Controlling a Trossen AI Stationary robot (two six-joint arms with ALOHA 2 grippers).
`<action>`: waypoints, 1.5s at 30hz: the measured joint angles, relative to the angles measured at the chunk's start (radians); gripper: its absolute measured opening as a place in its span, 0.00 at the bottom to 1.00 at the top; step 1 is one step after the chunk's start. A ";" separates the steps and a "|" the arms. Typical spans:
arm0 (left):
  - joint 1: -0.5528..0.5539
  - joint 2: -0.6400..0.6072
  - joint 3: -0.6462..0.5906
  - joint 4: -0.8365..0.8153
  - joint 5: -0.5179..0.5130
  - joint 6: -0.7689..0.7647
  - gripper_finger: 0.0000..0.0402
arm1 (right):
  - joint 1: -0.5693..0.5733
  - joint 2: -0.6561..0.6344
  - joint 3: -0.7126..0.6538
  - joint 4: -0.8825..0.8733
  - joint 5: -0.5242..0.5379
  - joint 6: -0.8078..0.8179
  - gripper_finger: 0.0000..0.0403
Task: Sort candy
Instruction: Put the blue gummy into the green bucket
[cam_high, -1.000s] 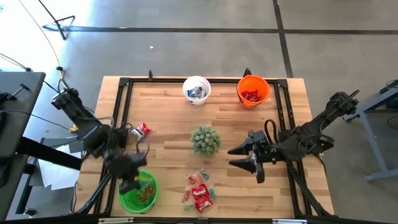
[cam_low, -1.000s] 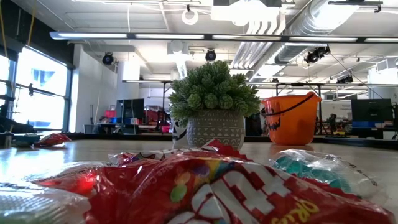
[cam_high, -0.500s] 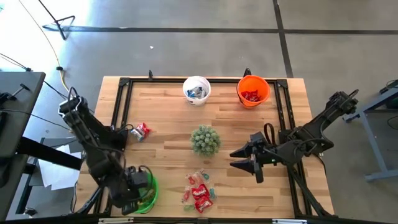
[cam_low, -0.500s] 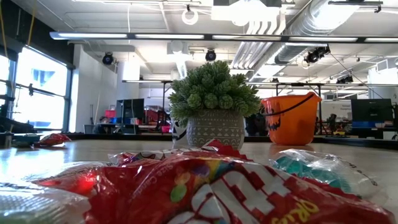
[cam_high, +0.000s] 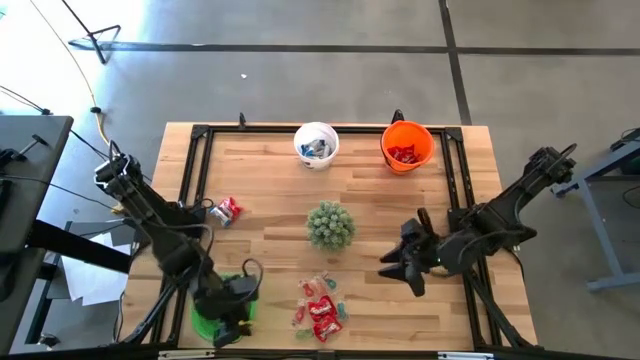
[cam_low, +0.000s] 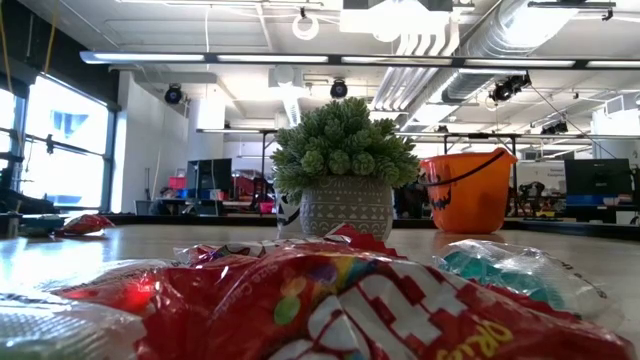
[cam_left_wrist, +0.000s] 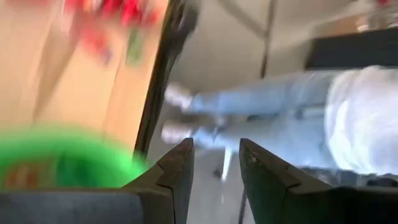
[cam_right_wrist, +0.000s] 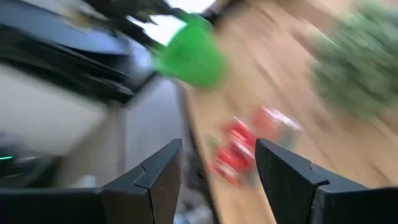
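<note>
A pile of candy (cam_high: 320, 305), red packets and pale wrappers, lies near the table's front edge; it fills the low view's foreground (cam_low: 330, 300). One more red packet (cam_high: 228, 210) lies at the left. My left gripper (cam_high: 228, 325) hangs over the green bucket (cam_high: 205, 318) at the near left; its fingers (cam_left_wrist: 216, 146) stand open and bare, with the bucket's rim (cam_left_wrist: 62, 155) beside them. My right gripper (cam_high: 392, 275) is open to the right of the pile, pointing at it (cam_right_wrist: 239, 149), and touches nothing.
A potted spiky plant (cam_high: 330, 225) stands at the table's middle. A white bucket (cam_high: 316, 143) and an orange bucket (cam_high: 407, 145) with red packets stand at the far edge. A person in jeans (cam_left_wrist: 280, 118) stands beyond the table's near edge.
My left arm has swung toward the near edge, carrying its gripper across the green bucket to the bucket's near right rim and turning it about. My right gripper has moved a little toward the near edge and turned toward the candy pile.
</note>
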 joint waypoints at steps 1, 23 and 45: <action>0.020 0.000 0.000 0.029 -0.017 0.045 0.29 | 0.000 0.003 0.000 -0.073 -0.001 0.050 0.49; 0.320 0.006 0.001 -0.026 -0.319 0.340 0.29 | -0.011 0.379 0.000 -0.290 -0.108 0.405 0.49; 0.191 0.006 0.001 -0.027 -0.177 0.270 0.29 | -0.014 0.759 0.000 0.446 -0.137 0.660 0.49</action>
